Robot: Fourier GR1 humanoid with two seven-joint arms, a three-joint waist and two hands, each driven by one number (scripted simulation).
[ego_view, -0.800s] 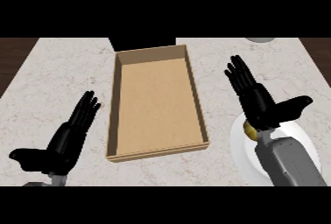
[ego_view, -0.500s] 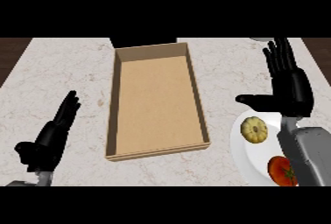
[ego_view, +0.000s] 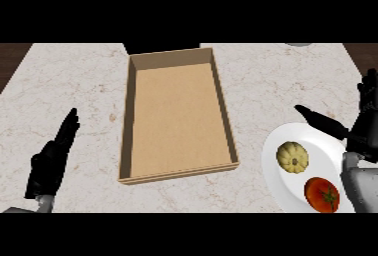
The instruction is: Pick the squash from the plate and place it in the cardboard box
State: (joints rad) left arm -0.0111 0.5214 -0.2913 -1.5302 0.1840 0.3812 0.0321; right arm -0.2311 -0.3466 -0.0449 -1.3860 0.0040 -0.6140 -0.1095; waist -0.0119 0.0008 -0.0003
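Sitting on the white plate (ego_view: 284,172) is the pale yellow squash (ego_view: 292,157), just below my right hand (ego_view: 362,131), which is spread open with nothing in it. A tomato (ego_view: 322,194) lies beside the squash, the cardboard box (ego_view: 177,115) is off to the left, and my left hand (ego_view: 52,160) rests open at the lower left.

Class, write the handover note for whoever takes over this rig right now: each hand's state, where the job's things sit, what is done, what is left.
Left hand: open, fingers straight, holding nothing, at the lower left, left of the cardboard box.
Right hand: open, holding nothing, at the plate's far right edge, beyond the squash.
Squash: on the plate, with a tomato nearer the robot.
Box: holds nothing, left of the plate.
Done: nothing picked up.
Left: grasp the squash, carry it to the box, release it inside.
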